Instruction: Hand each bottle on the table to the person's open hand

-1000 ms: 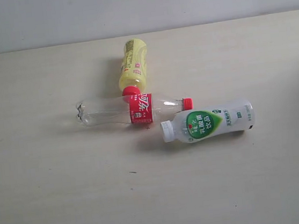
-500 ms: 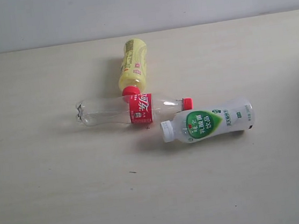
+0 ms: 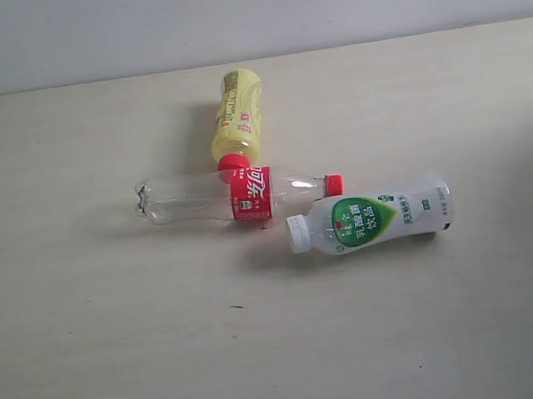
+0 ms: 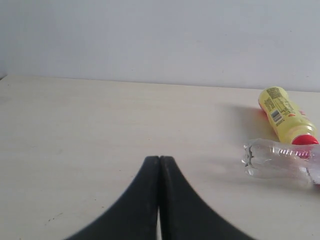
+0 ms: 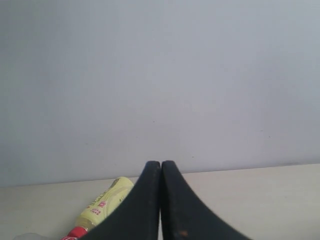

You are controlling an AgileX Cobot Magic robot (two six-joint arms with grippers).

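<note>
Yellow plastic bottle (image 3: 238, 116): red cap, small red & white label print. Clear plastic bottle (image 3: 189, 200): red label w/ white script, red cap. White plastic bottle (image 3: 414, 209): green label, white cap. Pale beige table (image 3: 89, 335), faint wood grain. Left gripper (image 4: 159, 158) & right gripper (image 5: 160, 162): black.

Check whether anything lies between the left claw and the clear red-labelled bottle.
Nothing visible does. Only bare table lies between the shut left claw and the clear bottle at its base end. The yellow bottle lies beyond it, cap at its side, out of the path.
</note>
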